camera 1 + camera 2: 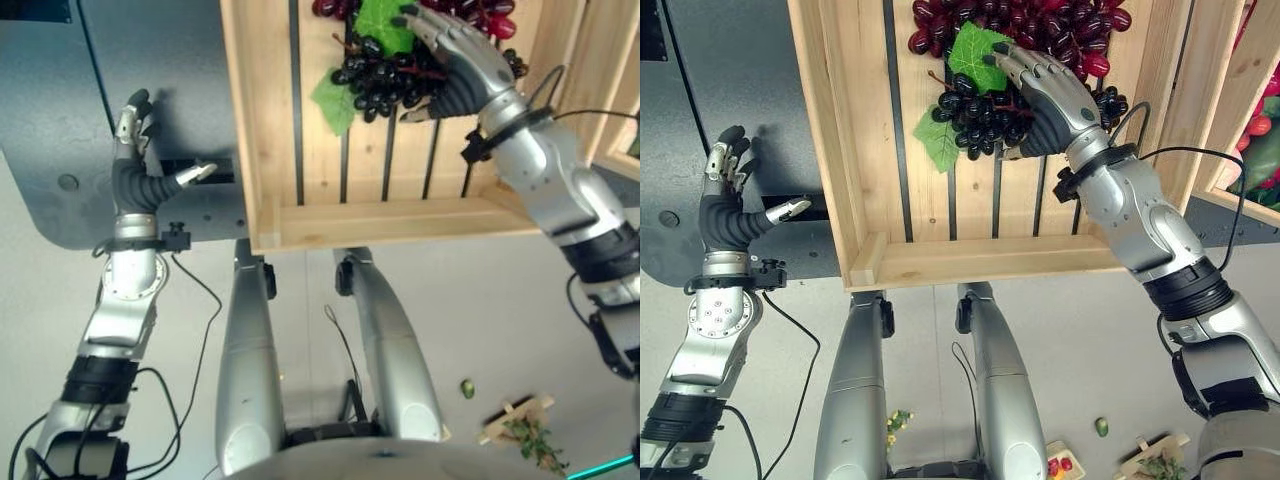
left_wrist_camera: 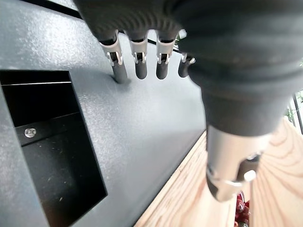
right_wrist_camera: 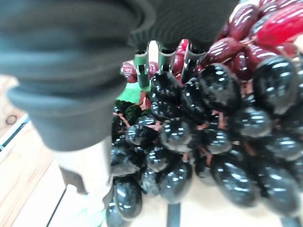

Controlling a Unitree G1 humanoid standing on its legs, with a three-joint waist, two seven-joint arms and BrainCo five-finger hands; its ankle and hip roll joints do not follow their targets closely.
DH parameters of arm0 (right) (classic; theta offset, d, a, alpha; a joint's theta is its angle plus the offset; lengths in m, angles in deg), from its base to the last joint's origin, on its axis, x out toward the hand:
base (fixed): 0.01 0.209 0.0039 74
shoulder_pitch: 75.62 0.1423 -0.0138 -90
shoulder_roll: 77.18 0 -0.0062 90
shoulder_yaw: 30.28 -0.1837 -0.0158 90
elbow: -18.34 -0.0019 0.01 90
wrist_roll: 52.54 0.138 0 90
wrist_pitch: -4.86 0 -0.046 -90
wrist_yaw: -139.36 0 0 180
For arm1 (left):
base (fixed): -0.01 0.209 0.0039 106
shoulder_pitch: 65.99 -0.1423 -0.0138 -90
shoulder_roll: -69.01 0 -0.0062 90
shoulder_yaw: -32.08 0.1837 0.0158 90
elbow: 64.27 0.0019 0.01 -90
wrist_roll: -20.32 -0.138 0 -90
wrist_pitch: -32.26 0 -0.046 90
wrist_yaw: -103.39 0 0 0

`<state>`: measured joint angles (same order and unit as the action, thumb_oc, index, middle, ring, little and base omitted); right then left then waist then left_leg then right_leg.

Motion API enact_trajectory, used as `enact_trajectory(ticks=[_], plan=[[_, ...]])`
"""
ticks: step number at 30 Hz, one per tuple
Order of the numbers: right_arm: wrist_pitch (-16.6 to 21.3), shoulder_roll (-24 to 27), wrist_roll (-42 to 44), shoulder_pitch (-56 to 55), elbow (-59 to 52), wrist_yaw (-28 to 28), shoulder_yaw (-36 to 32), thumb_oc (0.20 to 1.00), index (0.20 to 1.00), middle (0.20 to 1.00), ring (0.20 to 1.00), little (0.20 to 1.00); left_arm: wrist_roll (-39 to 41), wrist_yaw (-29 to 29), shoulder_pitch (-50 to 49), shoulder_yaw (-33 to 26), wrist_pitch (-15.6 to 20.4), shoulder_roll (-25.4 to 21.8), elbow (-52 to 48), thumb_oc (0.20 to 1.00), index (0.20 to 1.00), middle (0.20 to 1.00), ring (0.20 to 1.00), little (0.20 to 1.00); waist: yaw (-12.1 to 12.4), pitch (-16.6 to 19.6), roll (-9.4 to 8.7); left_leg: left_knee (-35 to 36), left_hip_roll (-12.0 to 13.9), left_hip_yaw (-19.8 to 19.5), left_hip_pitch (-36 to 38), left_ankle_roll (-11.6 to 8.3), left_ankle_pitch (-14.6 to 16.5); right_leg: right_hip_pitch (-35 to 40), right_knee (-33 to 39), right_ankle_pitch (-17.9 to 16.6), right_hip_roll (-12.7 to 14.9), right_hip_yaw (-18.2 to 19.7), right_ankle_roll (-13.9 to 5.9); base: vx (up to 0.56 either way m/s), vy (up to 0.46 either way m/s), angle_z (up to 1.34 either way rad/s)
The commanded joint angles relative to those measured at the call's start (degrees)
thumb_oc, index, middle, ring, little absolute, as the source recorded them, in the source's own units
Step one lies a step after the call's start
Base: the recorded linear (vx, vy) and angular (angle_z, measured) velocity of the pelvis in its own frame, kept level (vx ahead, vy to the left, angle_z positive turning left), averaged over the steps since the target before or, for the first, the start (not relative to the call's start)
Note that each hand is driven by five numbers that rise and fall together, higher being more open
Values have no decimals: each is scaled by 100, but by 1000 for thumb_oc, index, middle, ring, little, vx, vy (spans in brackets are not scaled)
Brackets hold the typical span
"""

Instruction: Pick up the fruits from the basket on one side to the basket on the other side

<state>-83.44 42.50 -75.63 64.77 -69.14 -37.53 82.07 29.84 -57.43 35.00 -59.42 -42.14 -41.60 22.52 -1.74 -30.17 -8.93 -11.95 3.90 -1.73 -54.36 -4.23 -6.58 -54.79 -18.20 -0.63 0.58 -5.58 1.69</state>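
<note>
1. A bunch of black grapes (image 1: 985,115) is seen lying flat in a wooden crate (image 1: 970,255). The bunch is stretched from left to right across the slats.
2. The black grapes are round, dark and shiny, and they are packed close together on thin brown stems. Two green leaves (image 1: 975,55) are fixed to the bunch, one on the far side and one at the near left.
3. A bunch of red grapes (image 1: 1060,20) is laid just beyond the black bunch, at the far edge of the crate, and the two bunches are touching.
4. The right robot hand (image 1: 1050,90) is placed on top of the black grapes. Its fingers (image 3: 163,59) are bent over the right part of the bunch, and its thumb is seen at the near side, but the bunch is not yet being gripped.
5. The left robot hand (image 1: 135,165) is held over the dark grey bench (image 1: 150,60), well to the left of the crate. Its fingers (image 2: 137,66) are spread out loosely and nothing is held in it.
6. A black square hole (image 2: 47,142) is cut into the bench beside that hand.
7. More red and green fruit (image 1: 1260,130) is seen in another wooden crate at the far right.
</note>
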Motion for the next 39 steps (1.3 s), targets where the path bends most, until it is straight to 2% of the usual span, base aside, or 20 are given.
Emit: enact_trajectory(ticks=[1, 19, 30, 39], plan=[[39, 10, -71, 56, -172, 162, -95, 1000, 1000, 1000, 1000, 1000, -94, 12, -200, -89, 89, 80, -289, 1000, 1000, 1000, 1000, 1000, -38, 38, 118, -386, 180, -110, 173, -91, 517, 115, -35, 139, 402, 141, -794, 0, 0, 0], [21, -318, 419, -549, -118, -201, -151, 1000, 1000, 1000, 1000, 1000, -77, -9, -115, -119, 70, 139, -184, 1000, 1000, 1000, 1000, 1000, -106, 38, 65, -448, 172, -101, 158, -101, 539, 113, -54, 119, 419, 133, -792, 0, 0, 0], [52, 11, 478, -973, -620, -916, -30, 1000, 1000, 1000, 1000, 1000, -111, -165, -202, -242, 53, 48, -253, 1000, 1000, 1000, 1000, 1000, -140, 38, -19, -441, 188, -98, 182, -127, 531, 164, -26, 124, 410, 118, -795, 0, 0, 0], [56, -45, 557, -875, -600, -901, -34, 1000, 1000, 1000, 1000, 1000, -134, -182, -188, -229, 50, 53, -232, 1000, 1000, 1000, 1000, 1000, -135, 38, -23, -423, 189, -106, 175, -129, 513, 151, -14, 114, 409, 104, -798, 0, 0, 0]])
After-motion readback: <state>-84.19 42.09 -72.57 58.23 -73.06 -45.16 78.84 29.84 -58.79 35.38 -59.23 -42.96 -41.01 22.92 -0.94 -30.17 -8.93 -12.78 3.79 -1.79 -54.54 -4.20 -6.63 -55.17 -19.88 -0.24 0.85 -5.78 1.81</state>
